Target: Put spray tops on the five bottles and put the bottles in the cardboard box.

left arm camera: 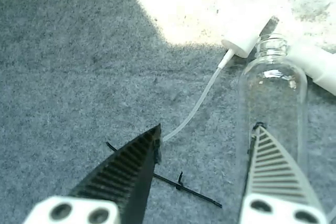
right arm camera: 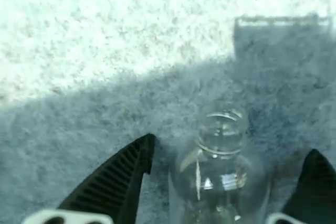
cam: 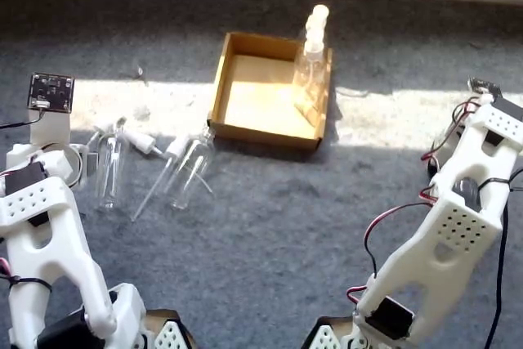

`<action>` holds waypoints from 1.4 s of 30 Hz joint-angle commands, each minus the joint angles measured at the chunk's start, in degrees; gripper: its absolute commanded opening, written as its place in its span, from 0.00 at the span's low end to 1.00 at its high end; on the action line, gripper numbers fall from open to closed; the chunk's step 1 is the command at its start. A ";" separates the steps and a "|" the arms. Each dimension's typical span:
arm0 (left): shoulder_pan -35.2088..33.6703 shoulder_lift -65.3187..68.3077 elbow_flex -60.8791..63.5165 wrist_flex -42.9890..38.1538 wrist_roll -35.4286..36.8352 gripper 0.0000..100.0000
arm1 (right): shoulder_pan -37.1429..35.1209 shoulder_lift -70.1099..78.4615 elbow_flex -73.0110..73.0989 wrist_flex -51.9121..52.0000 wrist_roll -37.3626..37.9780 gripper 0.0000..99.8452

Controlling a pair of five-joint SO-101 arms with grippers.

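My left gripper (left arm camera: 205,140) stands open low over the carpet. A clear capless bottle (left arm camera: 273,87) lies partly under one finger (left arm camera: 273,161). A white spray top (left arm camera: 241,43) with its thin tube (left arm camera: 194,108) lies by the bottle's neck. My right gripper (right arm camera: 231,148) is open around another capless clear bottle (right arm camera: 220,161), with a gap on each side. In the high view, two bare bottles (cam: 110,169) (cam: 192,173) and loose spray tops (cam: 143,140) lie left of the cardboard box (cam: 225,91). Two capped bottles stand inside the box.
Grey carpet covers the surface, with a sunlit band across the box. A black zip tie (left arm camera: 178,182) lies between my left fingers. A second white spray top (left arm camera: 320,66) lies beside the bottle's neck. The left arm (cam: 41,210) and right arm (cam: 466,202) flank the open middle.
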 commanded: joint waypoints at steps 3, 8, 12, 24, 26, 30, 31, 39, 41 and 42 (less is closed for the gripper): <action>1.10 -0.48 -0.66 0.18 -0.18 0.26 | 0.13 -0.48 -3.91 2.77 -0.35 0.32; 1.01 -0.48 -0.66 0.18 -0.18 0.26 | 0.31 -0.48 -3.91 -0.75 -0.35 0.26; 0.84 -0.48 -0.66 0.18 -0.18 0.26 | -0.04 -0.48 -3.74 -1.71 -0.18 0.26; 0.75 -0.48 -0.66 0.18 -0.18 0.26 | 0.40 -0.75 -3.91 -1.36 -0.35 0.14; 0.75 -0.48 -0.66 0.18 -0.18 0.26 | 0.40 -0.84 -3.91 -1.19 -0.35 0.07; 0.75 -0.48 -0.66 0.18 -0.18 0.26 | 0.40 -1.01 -3.91 -1.10 -0.35 0.00; 0.75 -0.48 -0.66 0.18 -0.18 0.26 | 0.40 -1.01 -3.91 -0.75 -0.35 0.01; 3.21 -0.57 -1.27 4.40 -0.18 0.26 | -0.48 -8.13 -20.00 10.51 -7.65 0.00; 5.67 -0.57 -2.24 7.47 -0.18 0.26 | -1.80 -11.12 -24.92 14.90 -7.65 0.00; 7.08 -0.57 -3.12 9.23 -0.18 0.26 | -2.59 -12.44 -27.12 17.01 -7.65 0.00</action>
